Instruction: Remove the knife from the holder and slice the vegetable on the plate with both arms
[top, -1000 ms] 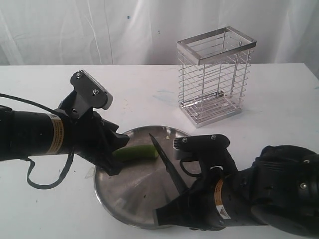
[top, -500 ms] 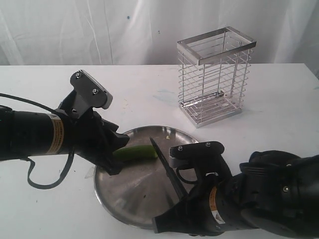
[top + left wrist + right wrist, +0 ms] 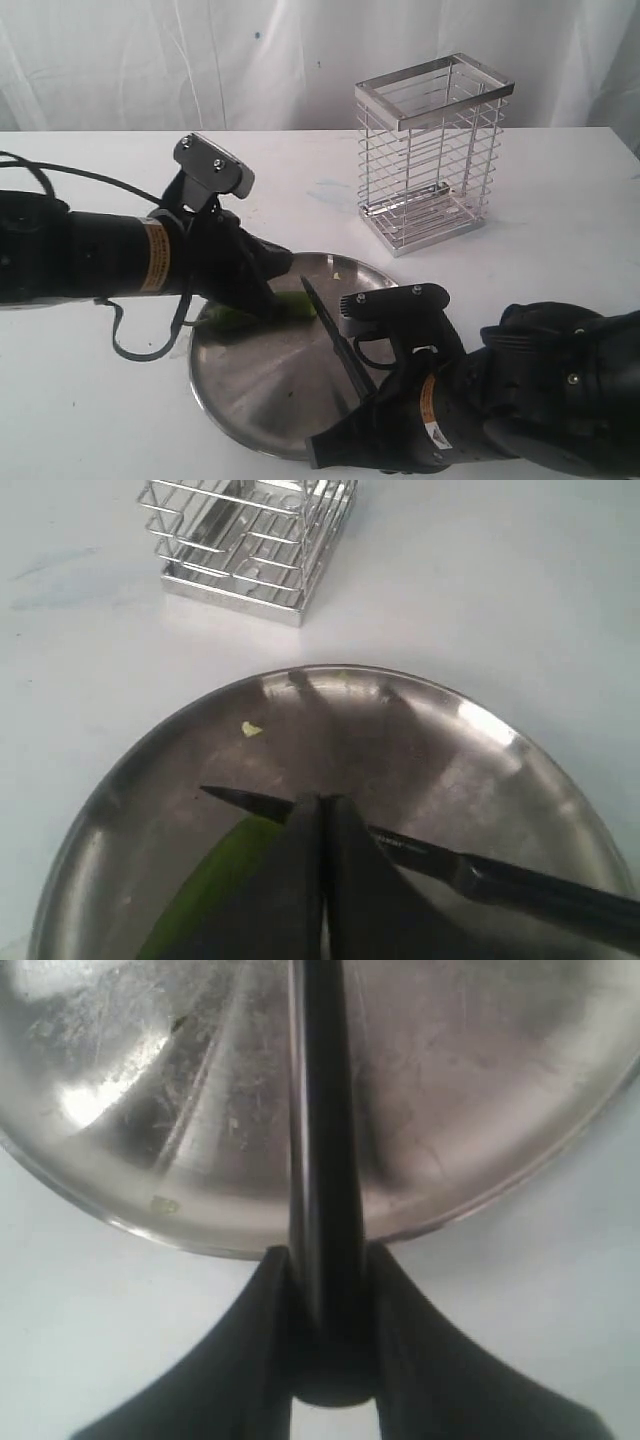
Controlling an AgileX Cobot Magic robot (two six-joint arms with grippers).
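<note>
The green vegetable (image 3: 301,306) lies on the left of the steel plate (image 3: 255,385). My left gripper (image 3: 276,299) is above it, fingers pressed together; in the left wrist view the left gripper (image 3: 322,803) is shut with nothing between its tips, and the vegetable (image 3: 213,877) sits beside and under one finger. My right gripper (image 3: 376,386) is shut on the black handle of the knife (image 3: 335,335), whose blade slants up over the plate, tip near the vegetable. In the right wrist view the right gripper (image 3: 325,1260) clamps the knife (image 3: 320,1150). The knife (image 3: 450,865) passes just behind the left fingertips.
The chrome wire holder (image 3: 431,150) stands empty on the white table behind the plate to the right. A white curtain hangs at the back. Small pale scraps (image 3: 250,729) lie on the plate (image 3: 440,745) near its far rim.
My left arm has moved to the right above the vegetable and its jaws have closed. The right arm with the knife sank slightly a second ago and has held still since.
</note>
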